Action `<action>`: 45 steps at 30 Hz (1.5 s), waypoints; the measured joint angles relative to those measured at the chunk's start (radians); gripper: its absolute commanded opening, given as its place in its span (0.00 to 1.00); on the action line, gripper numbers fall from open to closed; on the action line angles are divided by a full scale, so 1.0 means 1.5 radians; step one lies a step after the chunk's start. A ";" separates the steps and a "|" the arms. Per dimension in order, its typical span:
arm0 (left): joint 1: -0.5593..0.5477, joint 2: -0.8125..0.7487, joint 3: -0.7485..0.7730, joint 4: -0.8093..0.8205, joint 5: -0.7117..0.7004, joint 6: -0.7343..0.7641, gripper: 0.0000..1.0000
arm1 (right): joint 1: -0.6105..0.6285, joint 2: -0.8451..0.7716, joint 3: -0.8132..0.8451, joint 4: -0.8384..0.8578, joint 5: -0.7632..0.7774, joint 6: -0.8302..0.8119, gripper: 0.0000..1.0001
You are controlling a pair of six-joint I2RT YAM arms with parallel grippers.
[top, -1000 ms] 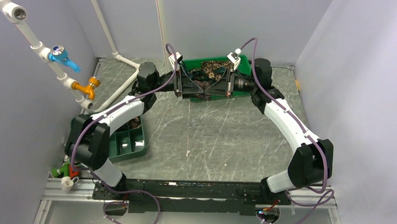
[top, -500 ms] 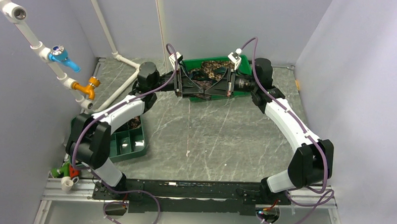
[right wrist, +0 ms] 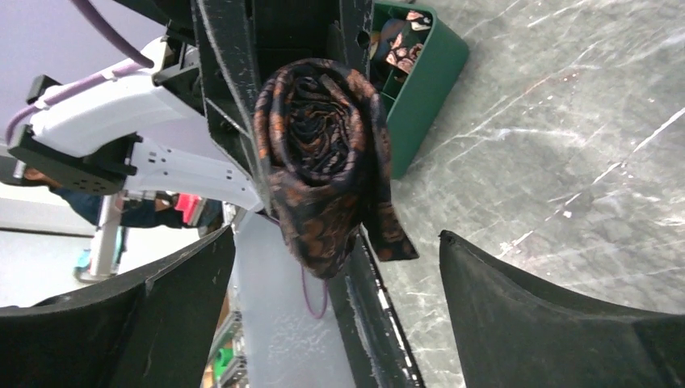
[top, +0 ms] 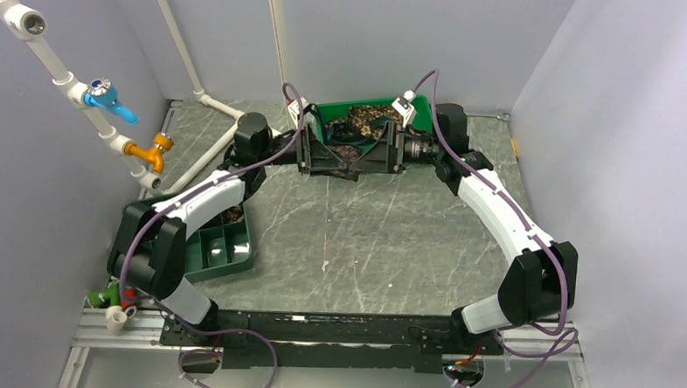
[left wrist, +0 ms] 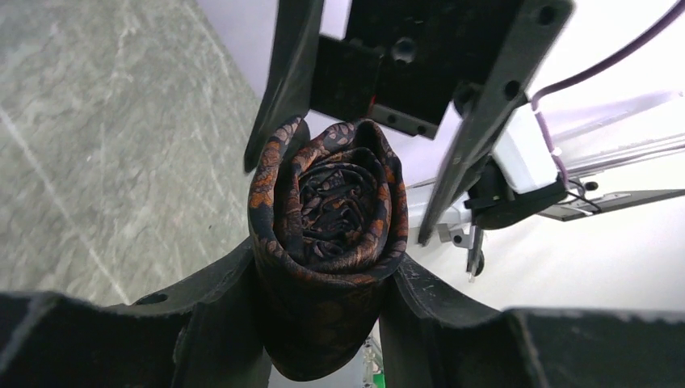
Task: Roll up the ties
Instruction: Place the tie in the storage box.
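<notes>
The left gripper (left wrist: 327, 271) is clamped on a rolled tie (left wrist: 331, 202), dark brown with an orange pattern. The roll is pinched at its lower part between the two fingers, so that the spiral is kept from springing loose. It is carried in the air above the table (top: 390, 240), towards the far side, where the two arms meet.

Opposite to it, the right gripper (right wrist: 335, 242) is seen with its jaws wide apart, and nothing is touched by them. The roll is therefore judged to be entrusted to the left arm alone. One loose end (right wrist: 388, 230) hangs out beside the roll, and it could be pulled or caught when the roll is moved.

At the far left, a blue valve (top: 108, 96) and an orange valve (top: 154, 148) are mounted on white pipes, well apart from the work. A green compartment tray (top: 223, 266) lies under the left forearm, with brown patterned fabric in one far compartment. It is judged to be the place for finished rolls, but the way to it is partly covered by that same arm. Behind the grippers, mottled tan ties (top: 365, 118) are heaped in a green bin (top: 353, 104).
</notes>
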 measured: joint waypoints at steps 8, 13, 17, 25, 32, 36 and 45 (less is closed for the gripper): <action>0.023 -0.066 -0.018 -0.332 -0.014 0.295 0.00 | -0.016 -0.001 0.017 -0.055 0.014 -0.044 1.00; 0.041 -0.127 0.046 -0.689 -0.069 0.670 0.00 | -0.039 -0.001 0.046 -0.104 0.020 -0.092 1.00; 0.072 -0.179 0.088 -0.914 -0.133 0.941 0.00 | -0.052 -0.001 0.057 -0.132 0.024 -0.122 1.00; 0.149 -0.303 0.055 -1.180 -0.290 1.278 0.00 | -0.055 -0.003 0.057 -0.151 0.031 -0.135 1.00; 0.262 -0.353 -0.005 -1.253 -0.377 1.369 0.00 | -0.055 -0.009 0.057 -0.151 0.031 -0.135 1.00; 0.317 -0.365 -0.025 -1.268 -0.420 1.425 0.00 | -0.055 -0.009 0.057 -0.151 0.031 -0.134 1.00; 0.368 -0.333 -0.037 -1.291 -0.485 1.573 0.00 | -0.055 -0.009 0.056 -0.151 0.031 -0.131 1.00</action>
